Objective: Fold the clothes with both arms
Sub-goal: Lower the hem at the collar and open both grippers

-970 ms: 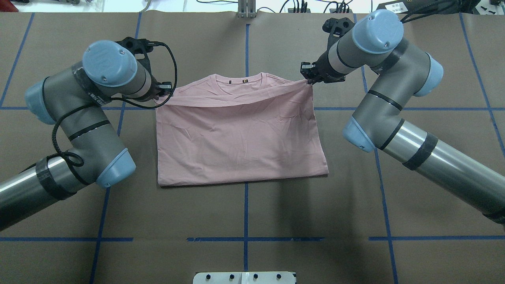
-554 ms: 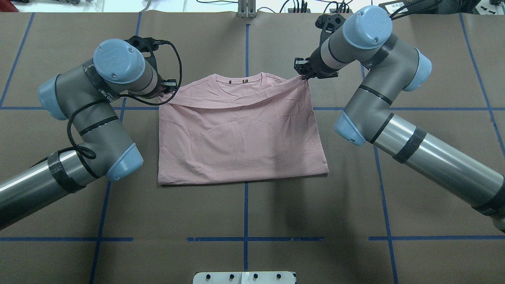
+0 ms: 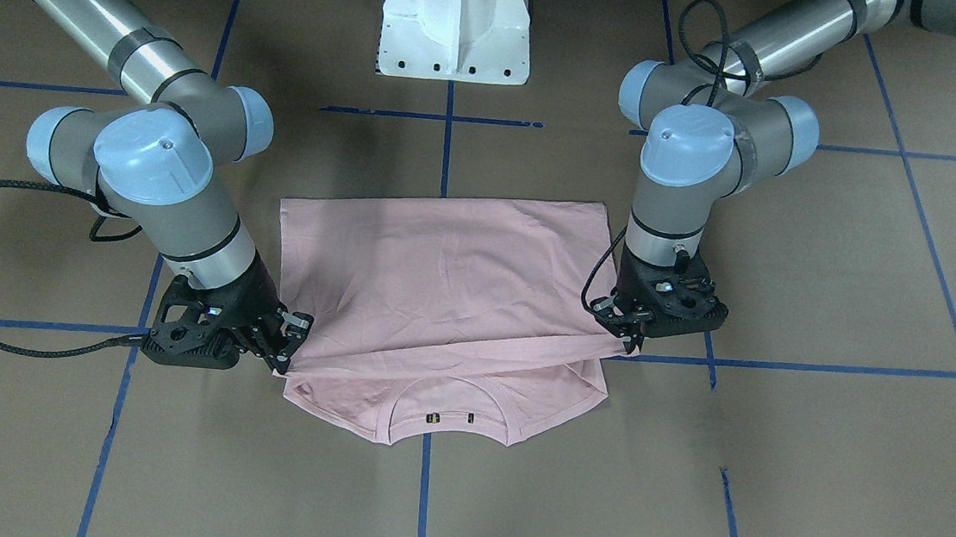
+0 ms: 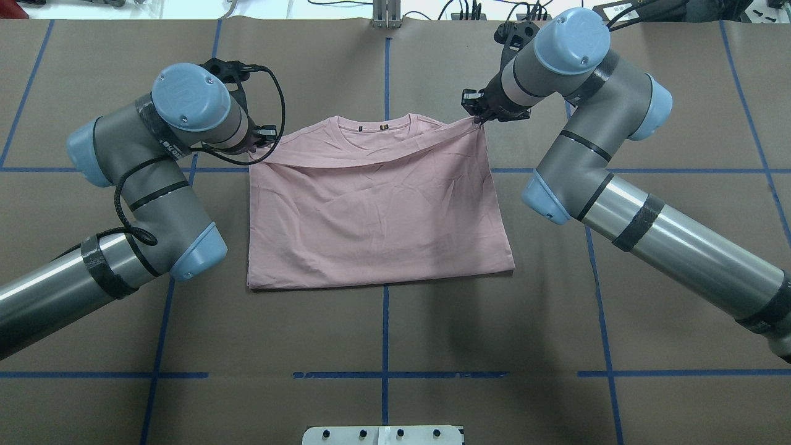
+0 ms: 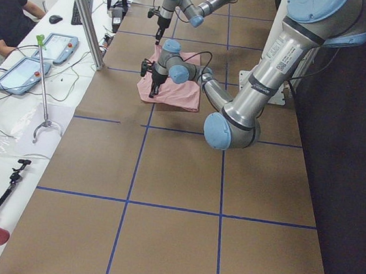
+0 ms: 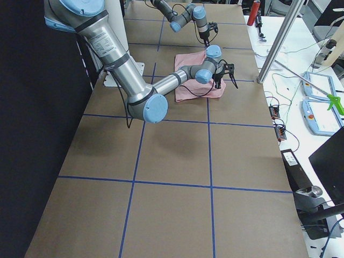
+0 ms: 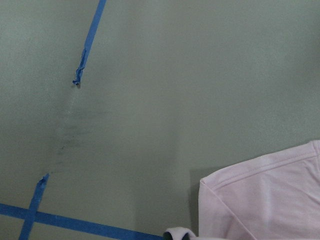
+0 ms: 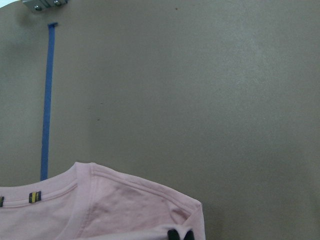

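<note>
The pale pink T-shirt lies in the middle of the brown-papered worktop, somewhat towards its far edge. It is folded, with an upper layer drawn over the body towards the collar, which points at the far edge.

The left end effector has its fingers pressed together on the left corner of that upper layer. The right end effector pinches the right corner. Between them the layer's edge sags in a shallow curve, short of the collar.

From above, the left fingertips are mostly hidden under the wrist of the left arm. The front-facing view shows both grips more plainly. There the left end effector meets the cloth by a blue tape line, and the right end effector is at the opposite corner.

Each wrist view cuts off its own fingers. The right one shows only dark fingertips at the bottom edge against pink cloth. The left shows a shoulder corner of the shirt and a scrap of fabric at the frame's edge.

In the side views the shirt is a small pink patch, and the grips are too small to judge. Only plain pink cloth faces up; the side turned to the worktop is hidden.
</note>
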`<state>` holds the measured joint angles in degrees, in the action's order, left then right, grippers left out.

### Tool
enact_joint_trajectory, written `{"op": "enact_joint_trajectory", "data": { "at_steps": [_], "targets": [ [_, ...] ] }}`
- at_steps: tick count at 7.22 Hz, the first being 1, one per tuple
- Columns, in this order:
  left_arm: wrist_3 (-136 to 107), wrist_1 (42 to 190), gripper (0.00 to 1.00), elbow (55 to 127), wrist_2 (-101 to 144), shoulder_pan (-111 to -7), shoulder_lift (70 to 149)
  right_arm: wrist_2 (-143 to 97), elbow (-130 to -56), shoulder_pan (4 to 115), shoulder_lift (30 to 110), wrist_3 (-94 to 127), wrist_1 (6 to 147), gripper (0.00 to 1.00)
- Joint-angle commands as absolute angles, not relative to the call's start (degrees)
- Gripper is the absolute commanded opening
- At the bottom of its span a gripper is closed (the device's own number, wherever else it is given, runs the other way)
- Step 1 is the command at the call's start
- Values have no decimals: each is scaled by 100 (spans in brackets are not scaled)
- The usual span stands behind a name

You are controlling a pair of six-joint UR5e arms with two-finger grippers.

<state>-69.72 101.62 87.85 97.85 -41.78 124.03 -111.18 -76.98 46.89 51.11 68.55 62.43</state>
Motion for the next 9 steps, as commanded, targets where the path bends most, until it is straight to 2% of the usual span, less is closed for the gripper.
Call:
{"op": "enact_joint_trajectory", "data": {
  "at_steps": [1,2,3,4,5,9],
  "targets": [
    [-6979,10160,0,8771,9791,-4175,12445,-11127,-7699,4676,5089,6864,6232,0],
    [-6987,10160,0,8771,9791,-4166,12454,-11127,-7699,4676,5106,6873,6136,0],
    [-7005,10169,21,8771,9791,-4166,12454,-11127,-7691,4676,5167,6873,6030,12],
    [-7109,10169,76,8737,9782,-4157,12454,-11127,-7682,4676,5185,6873,6021,95],
    [-7189,10204,99,8719,9774,-4140,12454,-11127,-7682,4676,5194,6864,6021,100],
    [-7198,10195,100,8762,9791,-4140,12463,-11206,-7769,4685,5300,6873,5994,100]
  ]
}}
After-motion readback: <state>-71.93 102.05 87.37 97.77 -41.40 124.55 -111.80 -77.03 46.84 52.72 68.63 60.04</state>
